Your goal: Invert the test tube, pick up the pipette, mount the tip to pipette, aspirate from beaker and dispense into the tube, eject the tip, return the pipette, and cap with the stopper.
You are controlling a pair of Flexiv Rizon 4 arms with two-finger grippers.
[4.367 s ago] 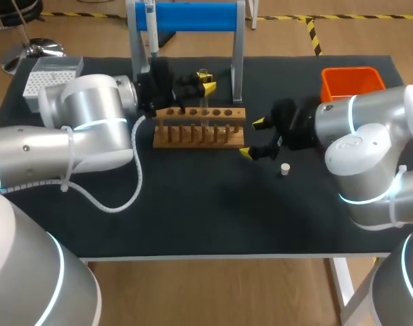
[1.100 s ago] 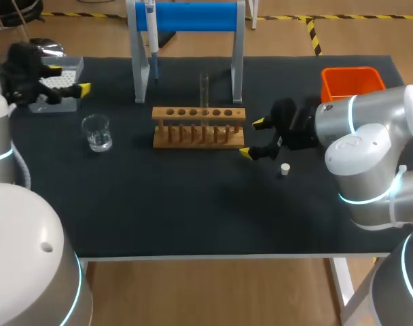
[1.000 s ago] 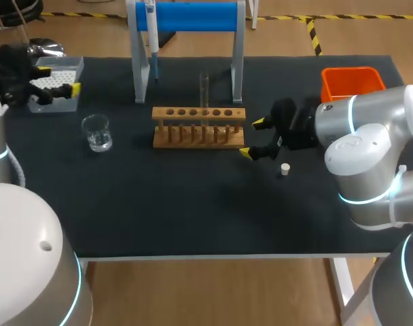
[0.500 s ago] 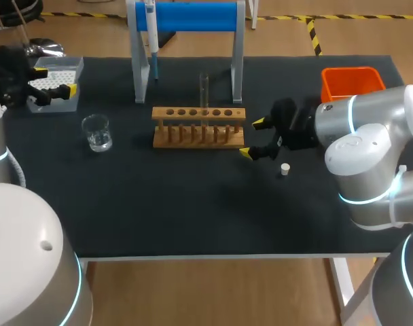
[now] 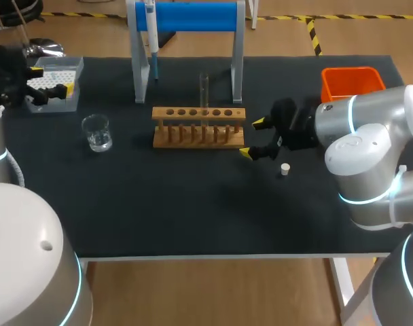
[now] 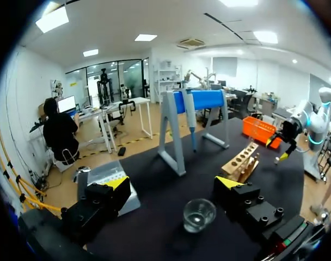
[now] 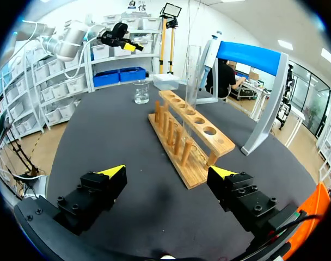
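Fingers of left gripper: spread wide, nothing held; sits at the upper left of the head view, over the tip box. In its own wrist view the beaker lies ahead of the open fingers, apart from both

Fingers of right gripper: spread wide, nothing held; sits right of centre in the head view, just beside the right end of the wooden rack, not touching it

Test tube: upright in a middle hole of the rack, long axis vertical; the open mouth appears to be at the top, though the glass is faint

Pipette: hangs from the left end of the blue stand at top centre, long axis vertical, narrow end pointing down

Beaker: upright on the black table, left of the rack and well apart from it, a little clear liquid inside

Stopper: small and white, stands on the table near the right gripper, lower right of the rack

Orange bin: upper right of the table, open side up
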